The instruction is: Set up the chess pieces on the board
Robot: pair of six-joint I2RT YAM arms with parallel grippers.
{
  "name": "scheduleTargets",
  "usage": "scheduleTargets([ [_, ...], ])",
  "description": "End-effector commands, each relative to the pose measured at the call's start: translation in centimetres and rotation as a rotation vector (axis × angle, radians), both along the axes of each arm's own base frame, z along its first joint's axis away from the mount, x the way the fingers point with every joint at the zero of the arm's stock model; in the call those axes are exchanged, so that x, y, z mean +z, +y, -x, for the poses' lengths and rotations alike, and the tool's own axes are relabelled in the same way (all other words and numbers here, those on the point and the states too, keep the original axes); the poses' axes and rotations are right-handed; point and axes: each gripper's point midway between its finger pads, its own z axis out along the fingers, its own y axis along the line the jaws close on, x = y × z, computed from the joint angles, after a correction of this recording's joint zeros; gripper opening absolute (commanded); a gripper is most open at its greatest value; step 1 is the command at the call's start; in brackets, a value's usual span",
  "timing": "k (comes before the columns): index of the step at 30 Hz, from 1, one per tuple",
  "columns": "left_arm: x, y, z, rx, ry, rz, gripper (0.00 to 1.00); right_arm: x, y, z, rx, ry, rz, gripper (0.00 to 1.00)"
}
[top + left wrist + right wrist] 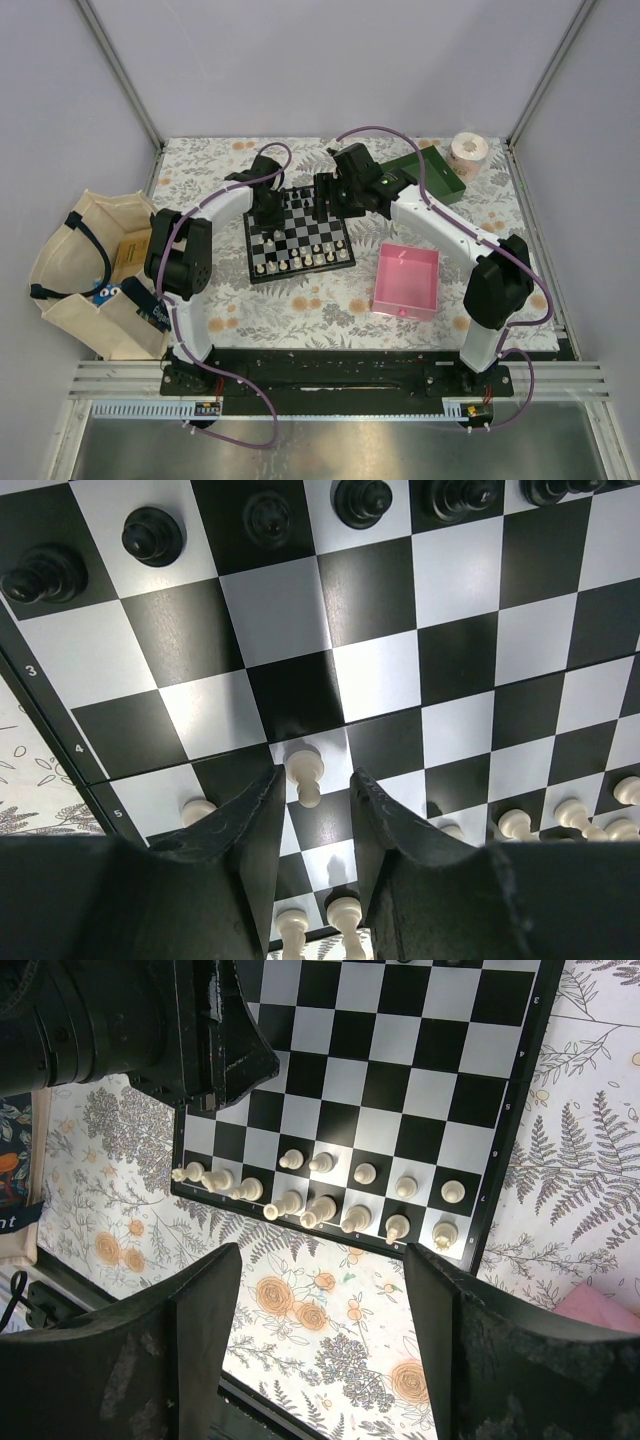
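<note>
The board (300,232) lies mid-table with cream-white chess pieces (322,1207) in two rows along its near edge. Black chess pieces (152,535) stand along the far side. My left gripper (268,212) hangs low over the board's left part. In the left wrist view its gripper (315,777) is open only narrowly, and a white pawn (304,767) stands upright between the fingertips with a small gap on each side. My right gripper (330,200) is higher, over the board. In the right wrist view its gripper (322,1252) is wide open and holds nothing.
A pink tray (407,281) sits right of the board. A green tray (428,172) and a tape roll (468,151) are at the back right. A cloth bag (85,270) lies off the table's left edge. The left arm (120,1030) stands close beside the right gripper.
</note>
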Motion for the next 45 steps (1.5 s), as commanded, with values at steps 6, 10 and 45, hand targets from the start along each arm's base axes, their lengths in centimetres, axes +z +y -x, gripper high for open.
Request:
scheduleTargets([
  [6,1.0,-0.2,-1.1,0.002,-0.053,-0.004,0.32,2.5,0.1,-0.4,0.002,-0.054,-0.058,0.75],
  [10,0.8,-0.1,-0.9,0.001,-0.048,-0.009,0.28,2.4,0.1,-0.4,0.003,-0.049,-0.057,0.75],
  [45,2.3,-0.5,2.2,-0.046,-0.065,0.025,0.0,1.5,0.4,-0.3,0.01,-0.027,-0.052,0.8],
])
